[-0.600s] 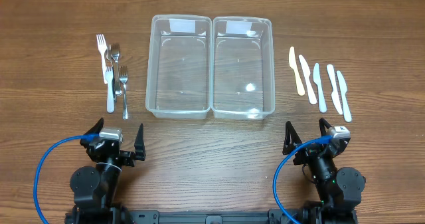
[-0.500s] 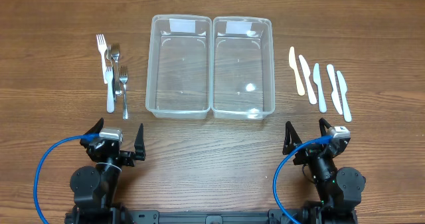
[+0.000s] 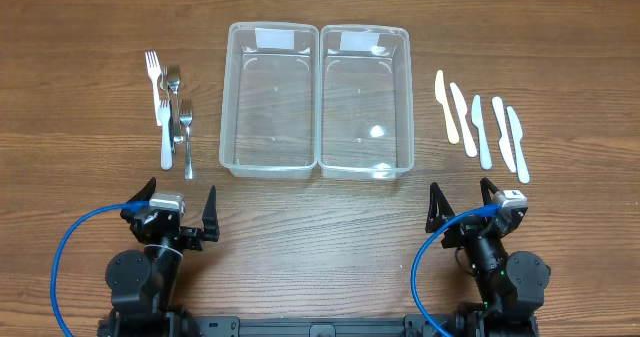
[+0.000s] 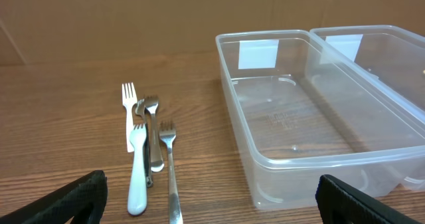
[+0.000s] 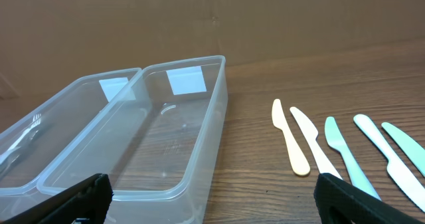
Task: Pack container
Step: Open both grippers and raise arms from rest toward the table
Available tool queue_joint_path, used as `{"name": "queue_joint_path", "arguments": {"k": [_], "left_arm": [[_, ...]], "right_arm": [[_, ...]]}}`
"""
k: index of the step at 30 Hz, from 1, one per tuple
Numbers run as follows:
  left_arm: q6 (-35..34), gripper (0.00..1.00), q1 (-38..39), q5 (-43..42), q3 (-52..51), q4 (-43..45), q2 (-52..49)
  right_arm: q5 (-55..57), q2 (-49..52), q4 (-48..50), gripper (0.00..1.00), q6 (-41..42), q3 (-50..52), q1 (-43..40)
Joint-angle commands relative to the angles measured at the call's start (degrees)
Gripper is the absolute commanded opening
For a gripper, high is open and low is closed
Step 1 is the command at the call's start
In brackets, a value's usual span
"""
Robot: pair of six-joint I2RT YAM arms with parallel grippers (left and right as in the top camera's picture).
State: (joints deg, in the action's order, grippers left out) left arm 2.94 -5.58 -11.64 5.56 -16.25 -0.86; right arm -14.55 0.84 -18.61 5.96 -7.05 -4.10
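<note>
Two clear plastic containers stand side by side at the table's middle, the left one (image 3: 268, 99) and the right one (image 3: 366, 99), both empty. Several forks (image 3: 171, 117), white plastic and metal, lie left of them; they also show in the left wrist view (image 4: 149, 151). Several plastic knives (image 3: 480, 125), cream, white and pale blue, lie to the right, also seen in the right wrist view (image 5: 332, 147). My left gripper (image 3: 178, 215) is open and empty near the front edge. My right gripper (image 3: 462, 203) is open and empty at the front right.
Blue cables (image 3: 70, 252) loop beside each arm base at the front edge. A brown cardboard wall (image 4: 133, 18) stands behind the table.
</note>
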Motion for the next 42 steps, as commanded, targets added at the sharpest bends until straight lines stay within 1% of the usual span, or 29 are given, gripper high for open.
{"name": "queue_joint_path", "arguments": {"k": [1, 13, 15, 17, 20, 22, 24, 26, 27, 29, 32, 34, 36, 38, 42], "left_arm": [[-0.79, 1.00, 0.52, -0.85, -0.57, 0.26, 0.55], [-0.79, 1.00, 0.52, -0.85, -0.57, 0.26, 0.55], [-0.79, 1.00, 0.52, -0.85, -0.57, 0.26, 0.55], [-0.79, 1.00, 0.52, -0.85, -0.57, 0.26, 0.55], [-1.11, 1.00, 0.52, -2.21, -0.57, 0.26, 0.55], [-3.50, 1.00, 0.52, -2.84, -0.57, 0.33, 0.55], [-4.28, 1.00, 0.52, -2.86, -0.57, 0.31, 0.55], [-6.58, 1.00, 0.52, -5.44, -0.57, 1.11, 0.55], [-7.85, 1.00, 0.52, -7.52, -0.57, 1.09, 0.55], [-8.39, 1.00, 0.52, -10.80, -0.57, 1.84, 0.55], [-13.05, 1.00, 0.52, -16.35, -0.50, 6.45, 0.55], [-15.89, 1.00, 0.52, -17.64, -0.39, 9.27, 0.55], [-17.18, 1.00, 0.50, -17.84, 0.44, 9.60, 0.55], [-18.97, 1.00, 0.50, -17.81, 1.60, 9.33, 0.52], [-21.49, 1.00, 0.35, -17.79, 4.48, 8.28, -0.83]], "right_arm": [[0.57, -0.61, 0.33, 1.00, 0.00, 0.04, 0.02], [-0.63, -0.61, 1.27, 1.00, 0.02, 0.04, 0.02], [-4.48, -0.61, 1.66, 1.00, 0.02, 0.04, 0.02], [-11.85, -0.61, 1.68, 1.00, 0.02, 0.04, 0.02], [-17.59, -0.61, 2.29, 1.00, 0.02, 0.04, 0.02], [-21.09, -0.61, 2.25, 1.00, 0.02, 0.04, 0.02], [-24.26, -0.61, 2.19, 1.00, 0.02, 0.04, 0.02], [-29.35, -0.61, 0.59, 1.00, 0.81, 0.04, 0.02], [-30.91, -0.61, 0.39, 1.00, 2.60, 0.04, 0.02], [-30.38, -0.61, 0.57, 1.00, 6.23, 0.02, 0.00], [-29.46, -0.61, 3.13, 1.00, 9.55, -0.09, 0.00], [-28.50, -0.59, 5.75, 1.00, 12.90, -0.57, 0.00], [-27.34, -0.31, 7.45, 1.00, 15.21, -1.90, 0.00], [-26.29, 0.81, 7.28, 1.00, 15.30, -4.26, 0.00], [-23.69, 7.13, 5.05, 1.00, 14.08, -11.04, 0.00]]}}
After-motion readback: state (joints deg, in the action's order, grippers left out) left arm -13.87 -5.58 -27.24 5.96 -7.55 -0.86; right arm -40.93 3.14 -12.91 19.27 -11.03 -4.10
